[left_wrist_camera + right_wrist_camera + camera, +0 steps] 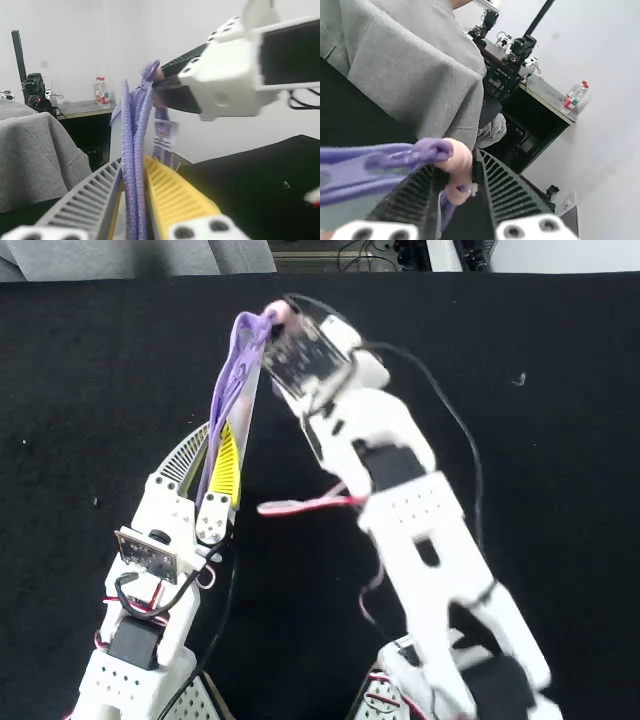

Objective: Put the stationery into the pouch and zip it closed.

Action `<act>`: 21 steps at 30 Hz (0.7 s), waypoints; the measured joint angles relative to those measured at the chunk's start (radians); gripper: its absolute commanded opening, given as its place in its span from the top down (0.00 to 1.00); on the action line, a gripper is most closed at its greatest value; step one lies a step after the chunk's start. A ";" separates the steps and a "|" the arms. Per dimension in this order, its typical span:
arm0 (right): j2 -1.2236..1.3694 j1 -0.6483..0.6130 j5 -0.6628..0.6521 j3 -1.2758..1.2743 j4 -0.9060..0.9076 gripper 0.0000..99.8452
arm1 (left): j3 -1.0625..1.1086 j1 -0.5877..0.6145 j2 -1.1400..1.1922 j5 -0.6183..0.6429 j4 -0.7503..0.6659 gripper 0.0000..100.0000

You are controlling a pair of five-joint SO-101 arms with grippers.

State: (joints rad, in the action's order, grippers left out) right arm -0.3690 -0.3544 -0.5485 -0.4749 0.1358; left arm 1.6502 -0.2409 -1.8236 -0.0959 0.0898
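Two arms: both hold one pouch (pixel 231 390), raised over the black worktop (pixel 80 390)
Pouch: purple, seen edge-on as a narrow strip; long axis runs from the left fingers (pixel 228 465) up and away to the right fingers (pixel 505 195)
Left grip: clamped flat on the pouch's near end
Right grip: nearly closed; pinching a pink piece (pixel 459 170) at the pouch's far end

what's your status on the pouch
Left gripper shut on pouch. Right gripper shut on its pink tab. Pouch held off table. Nothing in the way.
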 measured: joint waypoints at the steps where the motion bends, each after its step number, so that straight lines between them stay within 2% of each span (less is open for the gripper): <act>1: 0.044 0.009 0.000 0.040 0.000 0.99 | 0.000 0.000 0.000 0.000 0.000 0.97; 8: 0.279 0.055 0.000 0.236 0.005 0.99 | -0.002 0.000 0.000 0.000 0.000 0.97; 14: 0.296 0.055 0.000 0.253 0.005 0.99 | 0.000 0.000 0.000 0.000 0.000 0.97; 21: 0.296 0.123 0.000 0.253 0.006 0.99 | -0.002 0.000 0.000 0.000 0.000 0.97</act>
State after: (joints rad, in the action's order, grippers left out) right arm -0.0729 -0.2317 -0.5485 -0.2217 0.1419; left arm 1.6487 -0.2409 -1.8236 -0.0959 0.0898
